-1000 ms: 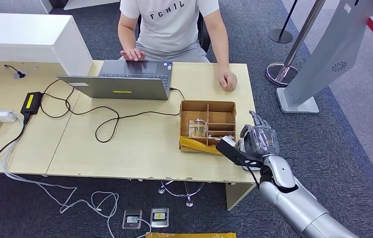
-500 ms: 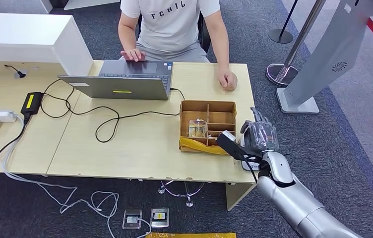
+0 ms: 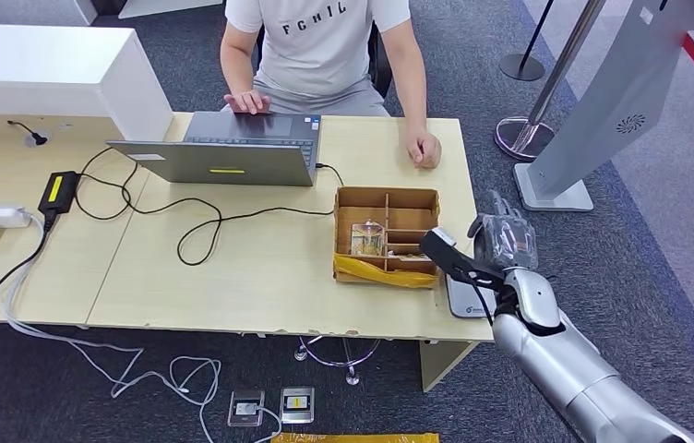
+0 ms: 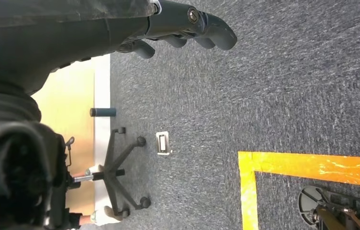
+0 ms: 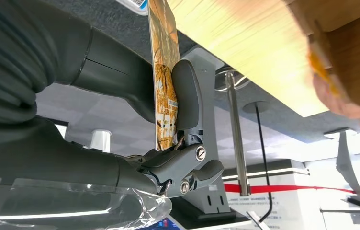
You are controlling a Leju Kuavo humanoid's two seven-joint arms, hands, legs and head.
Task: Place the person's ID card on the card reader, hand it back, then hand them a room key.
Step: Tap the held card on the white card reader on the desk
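Card (image 5: 164, 72), orange-patterned, sits pinched edge-on between the thick thumb and a finger (image 5: 187, 93) of the right hand (image 3: 502, 242), seen in the right wrist view. In the head view the right arm (image 3: 565, 365) reaches up from below, hand raised past the desk's (image 3: 260, 268) right end, just beside the partitioned wooden box (image 3: 387, 235). A flat grey card reader (image 3: 469, 297) lies on the desk corner below the hand. Person (image 3: 320, 46) sits across the desk; one hand (image 3: 424, 148) rests on the desktop, the other at the laptop (image 3: 233, 148). Left hand (image 4: 187, 28) hangs over grey carpet, fingers loosely curled, holding nothing.
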